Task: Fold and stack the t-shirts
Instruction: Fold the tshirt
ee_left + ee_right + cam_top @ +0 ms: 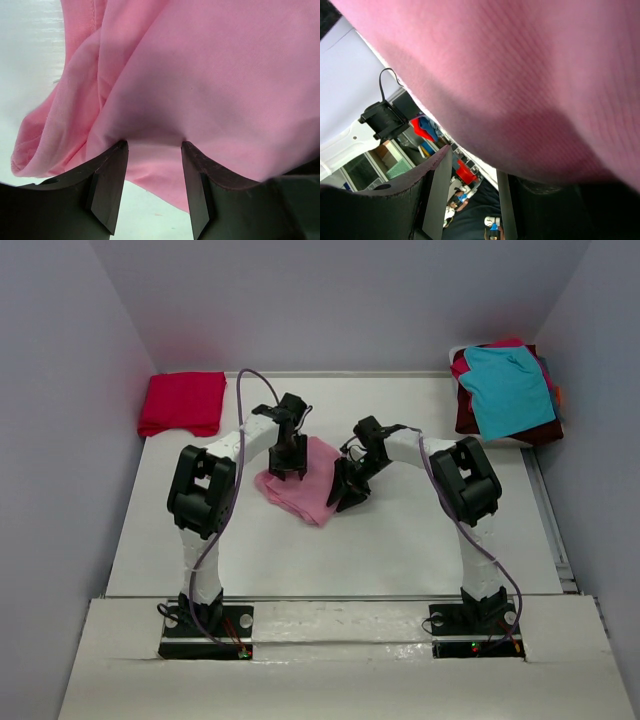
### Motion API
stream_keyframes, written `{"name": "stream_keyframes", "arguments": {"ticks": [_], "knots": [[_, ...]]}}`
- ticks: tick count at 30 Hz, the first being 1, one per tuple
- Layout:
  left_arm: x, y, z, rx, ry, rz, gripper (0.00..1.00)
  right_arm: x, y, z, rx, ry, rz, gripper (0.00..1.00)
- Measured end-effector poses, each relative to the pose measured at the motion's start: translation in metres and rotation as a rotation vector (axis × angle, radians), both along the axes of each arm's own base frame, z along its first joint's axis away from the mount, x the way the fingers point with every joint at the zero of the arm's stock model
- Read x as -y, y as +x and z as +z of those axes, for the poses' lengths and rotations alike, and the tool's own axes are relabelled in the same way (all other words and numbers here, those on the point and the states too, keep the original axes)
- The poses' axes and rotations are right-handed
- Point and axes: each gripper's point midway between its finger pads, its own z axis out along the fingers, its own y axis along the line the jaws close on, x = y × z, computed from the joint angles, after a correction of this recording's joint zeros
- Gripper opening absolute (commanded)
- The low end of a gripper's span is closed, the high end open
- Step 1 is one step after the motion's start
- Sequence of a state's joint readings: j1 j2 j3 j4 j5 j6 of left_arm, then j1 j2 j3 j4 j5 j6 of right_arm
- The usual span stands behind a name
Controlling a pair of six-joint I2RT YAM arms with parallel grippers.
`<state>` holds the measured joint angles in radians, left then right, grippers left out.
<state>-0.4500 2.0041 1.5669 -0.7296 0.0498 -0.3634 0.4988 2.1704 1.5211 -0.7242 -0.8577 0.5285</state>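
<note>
A light pink t-shirt point(312, 492) lies bunched in the middle of the table. My left gripper point(288, 472) points down onto its left part. In the left wrist view that gripper point(153, 145) stands open, both fingertips pressed against the pink cloth point(200, 80), with the cloth's edge and bare table showing in the gap. My right gripper point(346, 496) is at the shirt's right edge. It point(472, 165) is open with nothing between the fingers, and pink cloth point(530, 75) drapes over its right finger. A folded crimson t-shirt point(183, 402) sits at the back left.
At the back right corner is a pile of t-shirts with a teal one point(508, 388) on top and a maroon one point(466, 418) under it. White walls close in the table on three sides. The arm bases stand at the near edge.
</note>
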Motion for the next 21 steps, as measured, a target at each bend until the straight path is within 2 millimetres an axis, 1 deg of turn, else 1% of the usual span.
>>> {"name": "stream_keyframes", "arguments": {"ticks": [4, 8, 13, 21], "knots": [[-0.003, -0.004, -0.005, -0.015, 0.014, 0.002, 0.59, 0.0, 0.0, -0.001, 0.0, 0.002, -0.003, 0.46], [-0.005, -0.004, -0.006, -0.014, 0.023, 0.004, 0.59, 0.0, -0.001, -0.004, -0.005, 0.005, -0.008, 0.46], [-0.013, -0.006, -0.009, -0.022, 0.068, 0.014, 0.59, -0.003, 0.0, -0.003, -0.005, 0.023, -0.015, 0.46], [-0.026, -0.011, -0.023, -0.058, 0.143, 0.025, 0.59, -0.01, 0.006, 0.002, 0.008, 0.065, -0.026, 0.46]]}}
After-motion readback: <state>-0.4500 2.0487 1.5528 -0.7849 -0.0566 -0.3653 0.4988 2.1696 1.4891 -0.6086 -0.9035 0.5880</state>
